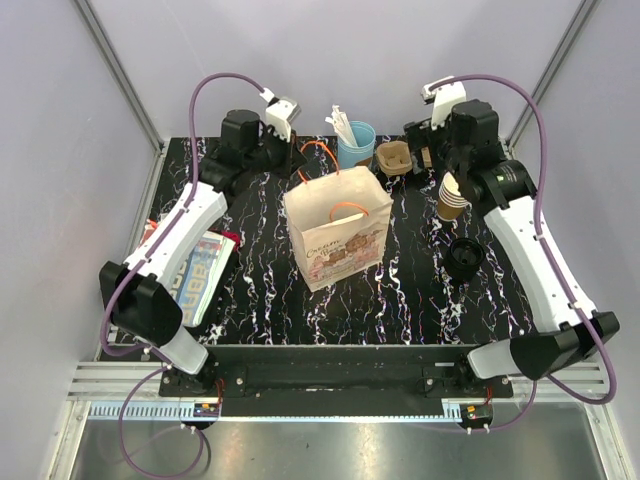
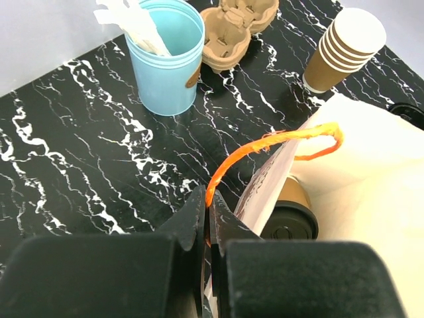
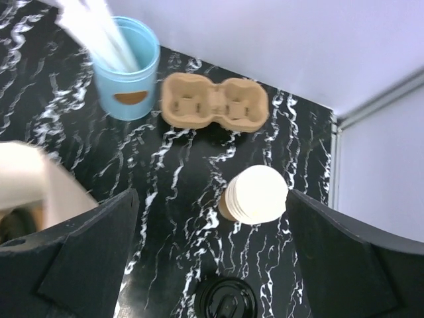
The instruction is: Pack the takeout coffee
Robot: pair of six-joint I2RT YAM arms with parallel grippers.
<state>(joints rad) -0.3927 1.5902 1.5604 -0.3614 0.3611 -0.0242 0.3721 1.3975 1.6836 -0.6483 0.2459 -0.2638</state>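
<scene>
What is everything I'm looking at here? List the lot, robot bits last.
paper bag: one, tan, upright mid-table
lidded coffee cup: one, tan with black lid, inside the bag
cup stack: one, tan, right of the bag
loose lid: one seen, black, nearer than the cup stack
cup of sticks: one, light blue with white sticks, behind the bag
cup carrier: one, brown, beside the blue cup
flat packet: one, blue and white, left edge
table: one, black with white veins
left tool: one, black, shut on the bag's orange handle
right tool: one, black, open, far right
</scene>
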